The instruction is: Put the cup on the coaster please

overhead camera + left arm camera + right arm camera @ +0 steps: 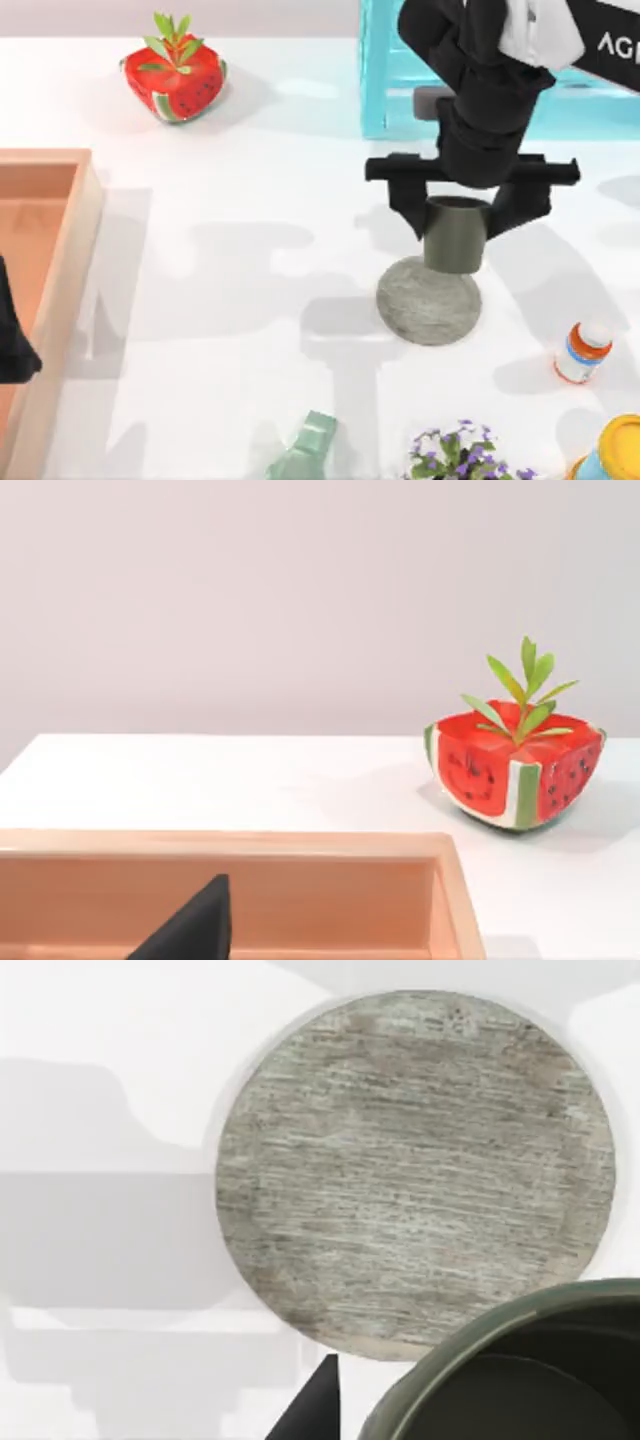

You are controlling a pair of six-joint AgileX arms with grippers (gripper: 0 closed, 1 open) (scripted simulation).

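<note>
The right tool (pixel 456 215) grips the grey-green cup (pixel 455 236) between its closed-in fingers, carrying it upright above the coaster's (pixel 428 301) twelve o'clock edge, apparently lining up to lower it. The left tool (pixel 15 345) sits parked over a wooden tray (pixel 60 290) at nine o'clock on the surface (pixel 230 300); I cannot tell its opening.

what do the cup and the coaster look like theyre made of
The cup, held by the right gripper, looks like matte glazed ceramic or plastic: dull grey-green, with no shine or highlights, so either fits. The coaster looks like stone or concrete: flat grey disc with mottled, streaky grain and a rough, unpolished face.
</note>
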